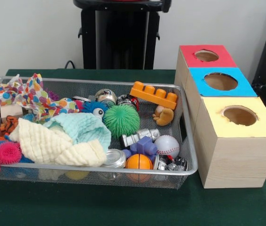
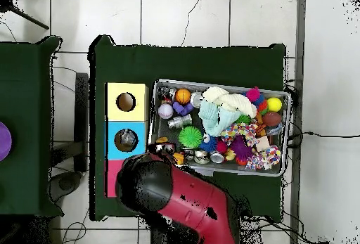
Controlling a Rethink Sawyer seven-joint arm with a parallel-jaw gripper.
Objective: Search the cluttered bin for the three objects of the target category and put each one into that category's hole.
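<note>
On green bench [image 1: 123, 207], mesh bin [image 1: 76, 168] sitting left of three holed boxes, brimming with toys, cans, cloths.

Arm [image 2: 190, 209] hanging over red box end in overhead view. Jaws not showing in either view, so grip cannot be told.

Bottles not plainly showing, likely lying buried under cream cloth [image 1: 53, 146].

Probably handling light, crinkly, springy and slick. Pinching across crushed waist looking safest.

The table [image 1: 123, 207] is dark green and the bin [image 1: 189, 155] silver mesh. Box tops run red [image 1: 207, 56], blue [image 1: 221, 81], yellow [image 1: 241, 117]. Inside: a green spiky ball [image 1: 121, 120], orange brick [image 1: 154, 94], polka-dot cloth [image 1: 34, 96], and what looks like a red-stitched white baseball [image 1: 167, 145].
</note>
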